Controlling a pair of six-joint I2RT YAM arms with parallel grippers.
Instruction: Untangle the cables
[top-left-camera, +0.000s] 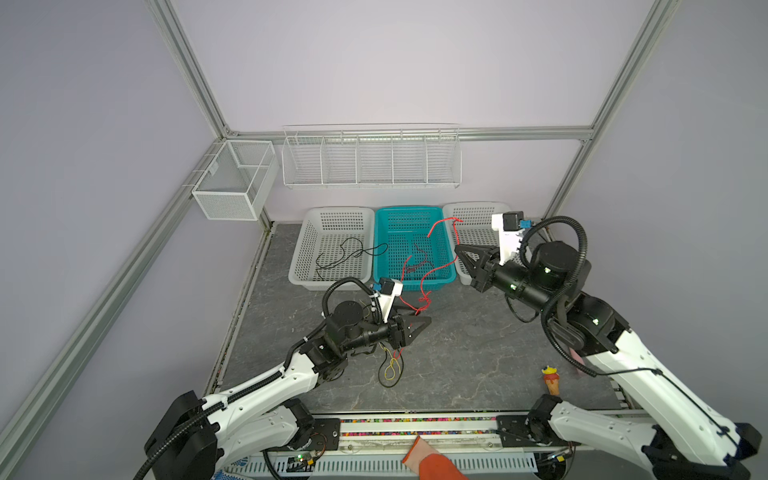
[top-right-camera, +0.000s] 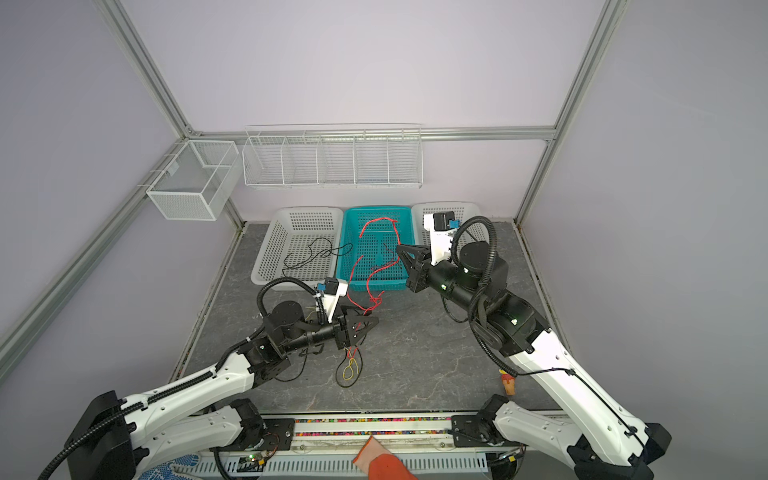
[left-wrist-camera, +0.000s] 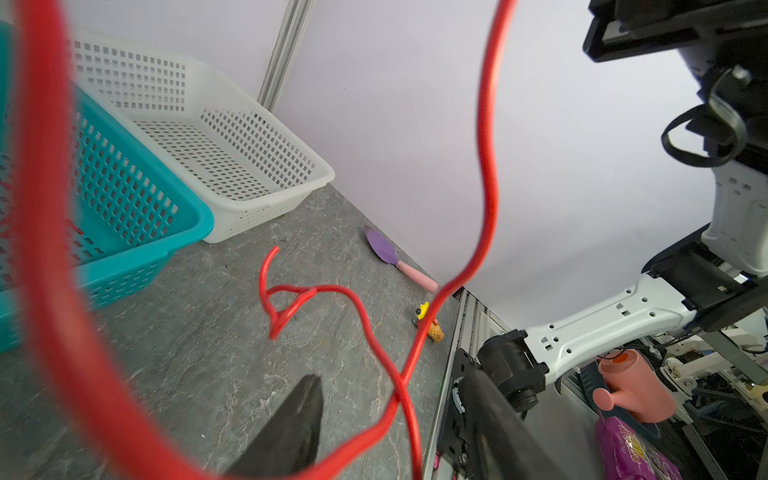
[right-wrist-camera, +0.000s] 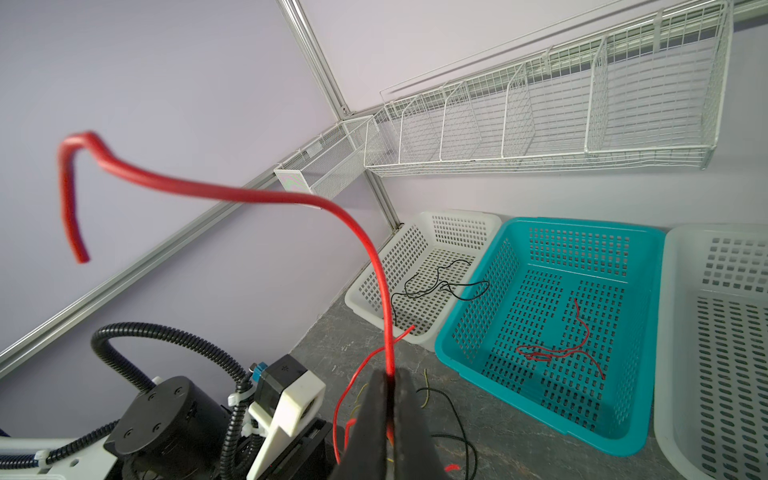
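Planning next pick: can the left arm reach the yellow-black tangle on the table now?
Probably yes: the tangle lies uncovered on bare table beside the left gripper. The red cable, pinched by the right gripper, seems to run between the left one's open jaws and could snag.

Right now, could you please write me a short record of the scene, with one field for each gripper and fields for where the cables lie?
right gripper: shut on a thin red cable, raised beside the teal plastic basket
left gripper: open, low over the grey stone-patterned table; that red cable runs between its fingers
left white plastic basket: one thin black cable inside
teal basket floor: another thin red wire lying loose
table near left gripper: small tangle of yellow, black and red cables
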